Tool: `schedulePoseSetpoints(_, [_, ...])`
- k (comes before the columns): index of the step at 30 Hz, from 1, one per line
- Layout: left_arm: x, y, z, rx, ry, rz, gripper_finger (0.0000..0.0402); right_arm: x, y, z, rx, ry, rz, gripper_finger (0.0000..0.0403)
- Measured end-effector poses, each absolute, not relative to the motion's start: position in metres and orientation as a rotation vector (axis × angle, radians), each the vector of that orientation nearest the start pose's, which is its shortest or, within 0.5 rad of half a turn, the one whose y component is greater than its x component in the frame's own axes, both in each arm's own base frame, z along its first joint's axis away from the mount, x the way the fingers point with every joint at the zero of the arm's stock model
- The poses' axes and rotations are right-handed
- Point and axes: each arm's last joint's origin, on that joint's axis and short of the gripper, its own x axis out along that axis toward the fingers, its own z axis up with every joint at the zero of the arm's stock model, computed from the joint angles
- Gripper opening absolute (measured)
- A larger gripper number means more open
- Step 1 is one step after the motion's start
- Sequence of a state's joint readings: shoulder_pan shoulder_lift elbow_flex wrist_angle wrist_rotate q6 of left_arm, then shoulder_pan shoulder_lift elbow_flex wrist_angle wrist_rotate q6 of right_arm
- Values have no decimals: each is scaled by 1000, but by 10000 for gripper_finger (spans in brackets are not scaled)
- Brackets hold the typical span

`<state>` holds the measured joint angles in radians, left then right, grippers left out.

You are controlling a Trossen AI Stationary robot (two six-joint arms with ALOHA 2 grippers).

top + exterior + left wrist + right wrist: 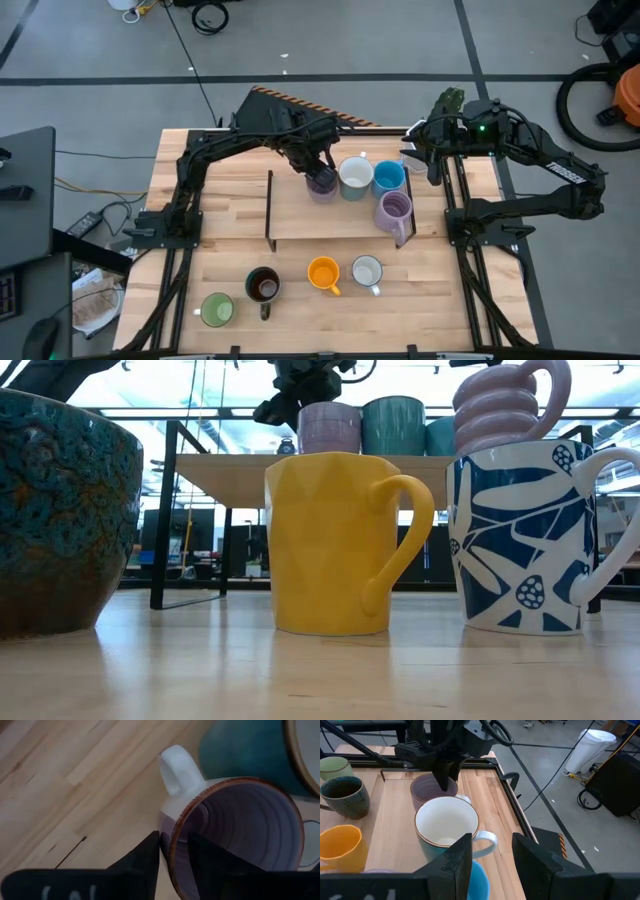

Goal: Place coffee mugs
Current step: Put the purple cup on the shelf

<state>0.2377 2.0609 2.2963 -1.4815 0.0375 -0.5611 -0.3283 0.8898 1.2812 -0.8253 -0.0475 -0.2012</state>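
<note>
pale wood table (430, 300), grey floor (330, 50)

Eight mugs total: four on the raised shelf (300, 215) (two lavender (321, 184) (393, 210), one teal-sided with white inside (355, 177), one blue (389, 177)), four on the bench (430, 290) in front: green (217, 309), dark (263, 286), orange (323, 273), white-and-blue (367, 272).

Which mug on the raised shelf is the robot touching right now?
The lavender mug at the left end of the shelf's row. The left gripper has its fingers astride that mug's rim; the other shelf mugs stand untouched.
</note>
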Motion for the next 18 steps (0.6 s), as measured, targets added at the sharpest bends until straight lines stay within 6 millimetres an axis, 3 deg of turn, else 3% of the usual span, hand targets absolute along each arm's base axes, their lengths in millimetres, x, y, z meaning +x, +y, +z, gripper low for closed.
schedulePoseSetpoints(18, [390, 94, 361, -523, 1160, 455, 108, 138, -45, 417, -102, 450, -204, 146])
